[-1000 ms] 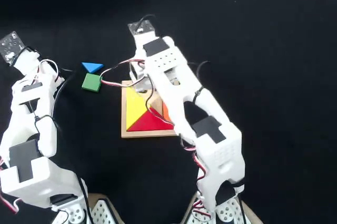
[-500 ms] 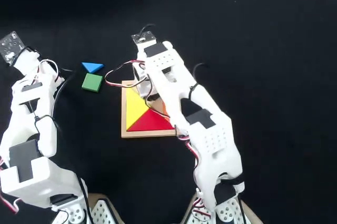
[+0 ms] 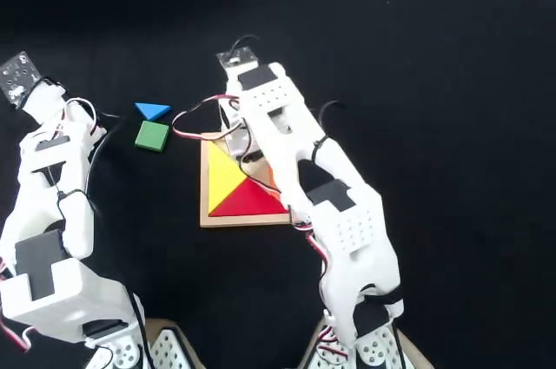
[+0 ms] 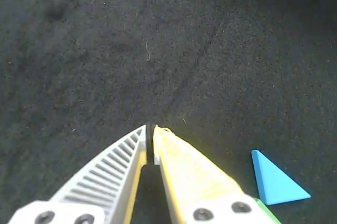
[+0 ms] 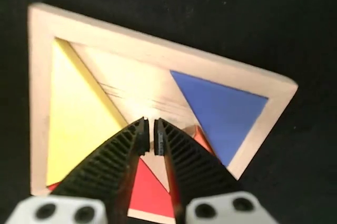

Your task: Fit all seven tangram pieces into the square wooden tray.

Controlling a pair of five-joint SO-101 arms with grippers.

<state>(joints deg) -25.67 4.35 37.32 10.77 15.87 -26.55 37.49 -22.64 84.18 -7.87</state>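
Note:
The square wooden tray (image 5: 158, 51) holds a yellow triangle (image 5: 73, 124), a dark blue triangle (image 5: 221, 108), a red triangle (image 5: 152, 190) and an orange piece (image 5: 202, 140). My right gripper (image 5: 149, 129) is shut with nothing in it, just above the bare wood between the yellow and blue triangles. From above, the right arm (image 3: 278, 135) covers the tray's (image 3: 204, 213) far and right parts. A light blue triangle (image 3: 152, 110) and a green square (image 3: 152, 135) lie on the cloth left of the tray. My left gripper (image 4: 150, 128) is shut and empty over the cloth beside the light blue triangle (image 4: 274, 182).
Black cloth covers the whole table. The left arm (image 3: 48, 169) stands along the left edge, with its wires close to the green square. Open cloth stretches to the right of the tray and toward the back.
The right arm has shifted a little toward the tray's near side and settled lower over it, hiding more of the orange piece. The left arm has not moved.

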